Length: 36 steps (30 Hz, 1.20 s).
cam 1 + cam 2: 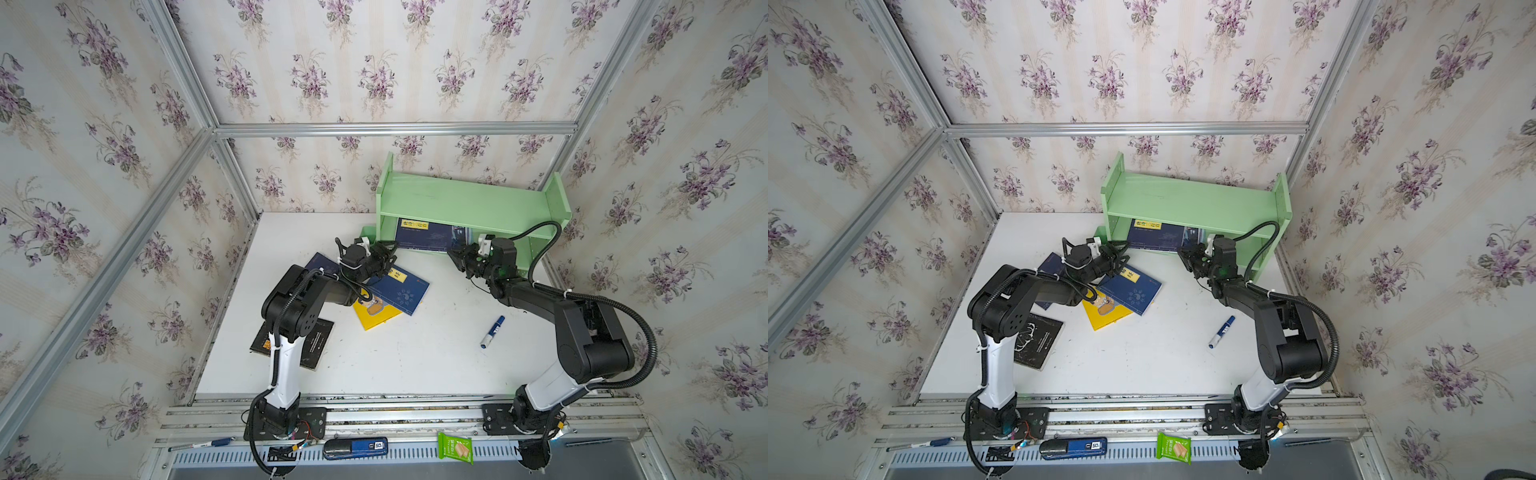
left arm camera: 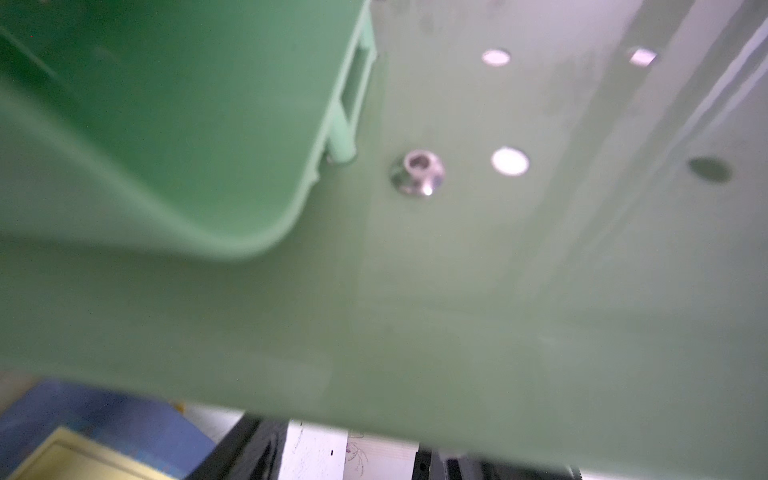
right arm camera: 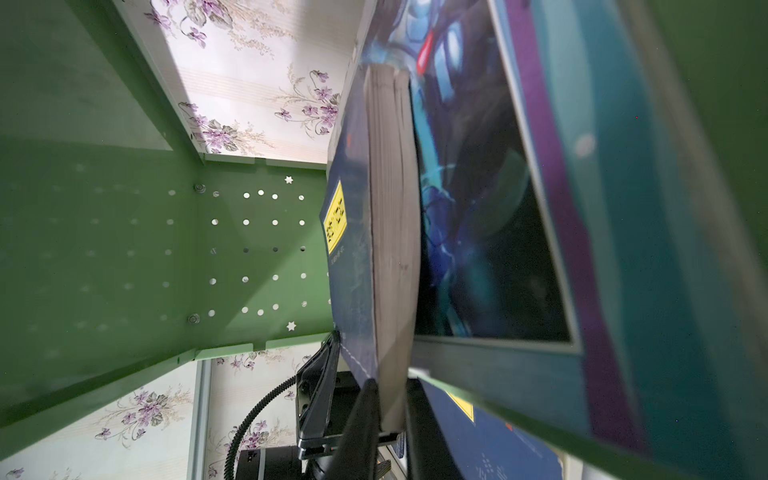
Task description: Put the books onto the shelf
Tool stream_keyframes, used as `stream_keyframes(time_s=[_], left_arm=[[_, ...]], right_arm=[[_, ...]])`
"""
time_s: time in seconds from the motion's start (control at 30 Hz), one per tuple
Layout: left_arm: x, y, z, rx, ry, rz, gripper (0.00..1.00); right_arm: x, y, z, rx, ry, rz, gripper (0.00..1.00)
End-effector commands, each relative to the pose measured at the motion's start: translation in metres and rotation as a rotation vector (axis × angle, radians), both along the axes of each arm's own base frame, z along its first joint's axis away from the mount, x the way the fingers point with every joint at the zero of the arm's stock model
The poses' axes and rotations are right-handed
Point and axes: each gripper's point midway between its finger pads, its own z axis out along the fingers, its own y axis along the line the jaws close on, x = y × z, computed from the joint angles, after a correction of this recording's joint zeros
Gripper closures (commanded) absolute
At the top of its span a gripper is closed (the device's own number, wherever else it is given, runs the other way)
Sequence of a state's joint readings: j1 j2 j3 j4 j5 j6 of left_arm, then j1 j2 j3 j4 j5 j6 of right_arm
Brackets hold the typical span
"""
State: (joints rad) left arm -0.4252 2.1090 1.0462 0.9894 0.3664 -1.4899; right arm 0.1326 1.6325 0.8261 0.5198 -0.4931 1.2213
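Right gripper (image 1: 455, 253) is clamped on a navy book (image 1: 422, 236) leaning in the shelf (image 1: 457, 199) lower tier — left gripper (image 1: 388, 251), jaws apart, sits at the shelf's left panel.

The pale green two-tier shelf (image 1: 457, 199) stands upright. In its lower tier a leaning navy book (image 1: 422, 236), yellow-labelled, tilts beside the blue sci-fi magazine (image 1: 459, 235). In front of the shelf a second navy book (image 1: 401, 293) lies flat, overlapping the yellow book (image 1: 374, 318). A third navy book (image 1: 318, 262) is half hidden beside them. The black book (image 1: 318, 338) lies farthest from the shelf.
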Motion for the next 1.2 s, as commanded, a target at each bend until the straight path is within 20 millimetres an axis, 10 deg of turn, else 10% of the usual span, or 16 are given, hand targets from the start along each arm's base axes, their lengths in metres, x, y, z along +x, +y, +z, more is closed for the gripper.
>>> stream_keyframes(time_s=[0.0,1.17], left_arm=[[-0.008,0.001,-0.028,0.018,0.135,-0.006,0.33],[-0.009,0.0,-0.029,0.011,0.137,-0.014,0.3]], right_arm=[[0.008,-0.002,0.012,-0.02,-0.057,-0.007,0.85],[0.006,-0.008,0.021,0.007,-0.07,-0.06,0.75]])
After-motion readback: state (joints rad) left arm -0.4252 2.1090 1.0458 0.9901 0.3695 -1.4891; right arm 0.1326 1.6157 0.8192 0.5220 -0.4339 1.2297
